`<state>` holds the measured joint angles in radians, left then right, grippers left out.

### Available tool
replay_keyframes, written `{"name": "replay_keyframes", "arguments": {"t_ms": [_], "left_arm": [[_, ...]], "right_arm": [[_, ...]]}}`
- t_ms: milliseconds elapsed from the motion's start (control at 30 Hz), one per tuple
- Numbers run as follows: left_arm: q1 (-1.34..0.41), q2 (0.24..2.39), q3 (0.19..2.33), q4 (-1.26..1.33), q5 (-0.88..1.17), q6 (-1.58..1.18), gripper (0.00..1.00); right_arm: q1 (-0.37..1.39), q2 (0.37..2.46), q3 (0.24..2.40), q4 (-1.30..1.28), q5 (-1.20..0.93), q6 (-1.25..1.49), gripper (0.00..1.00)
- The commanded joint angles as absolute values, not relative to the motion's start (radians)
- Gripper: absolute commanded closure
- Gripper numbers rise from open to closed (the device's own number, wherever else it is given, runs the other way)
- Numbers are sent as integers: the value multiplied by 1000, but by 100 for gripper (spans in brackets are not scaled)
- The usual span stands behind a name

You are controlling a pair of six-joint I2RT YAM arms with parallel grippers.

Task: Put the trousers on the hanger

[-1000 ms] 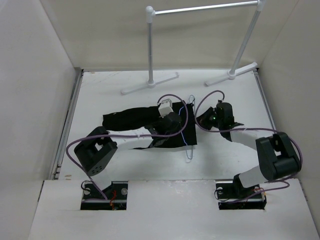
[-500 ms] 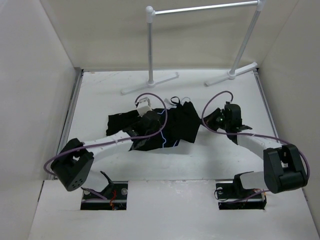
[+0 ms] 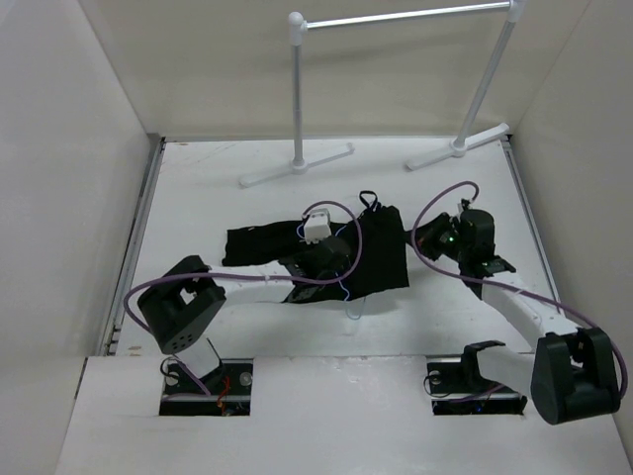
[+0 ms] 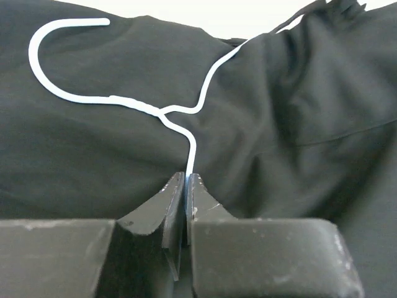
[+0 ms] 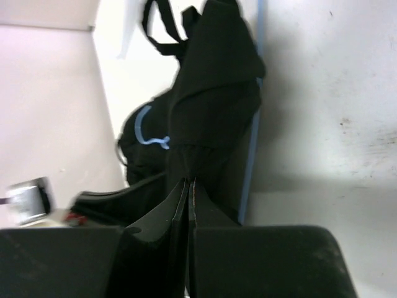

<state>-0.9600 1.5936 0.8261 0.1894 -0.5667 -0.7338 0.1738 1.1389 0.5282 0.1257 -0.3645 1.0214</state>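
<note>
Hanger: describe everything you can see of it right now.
The hanger is thin, pale bluish-white and wire-like, with an open hook, a short twisted neck and two sloping shoulders. It lies on the black trousers, with the hook against the cloth. One shoulder runs down into the left claw, which is shut on it. The other runs away and disappears behind a fold. The right wrist view shows a straight pale bar along the cloth's edge.

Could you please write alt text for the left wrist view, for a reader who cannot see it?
The left hand pinches the thin white hanger just below its twisted neck. The hanger lies on the black trousers, which nearly fill the view, its hook curving to the upper left.
</note>
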Motion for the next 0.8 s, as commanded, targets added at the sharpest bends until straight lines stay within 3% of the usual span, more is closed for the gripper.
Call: {"name": "replay_keyframes", "arguments": {"t_ms": [0,233,467,767], "left_arm": [[-967,1612,861,172,-659,-762,100],[-953,1684,900,109,-779,-785,100],[-900,1482,789,75,-816,-779,100],[-962,1437,857,87,-847,-617,100]], "right_arm": [[121,1086,584,111,-379,1014,95],[45,1091,557,51,-339,962,96],[44,1181,555,-5,-242,943,96],[87,1322,540,-5,-94,920,96]]}}
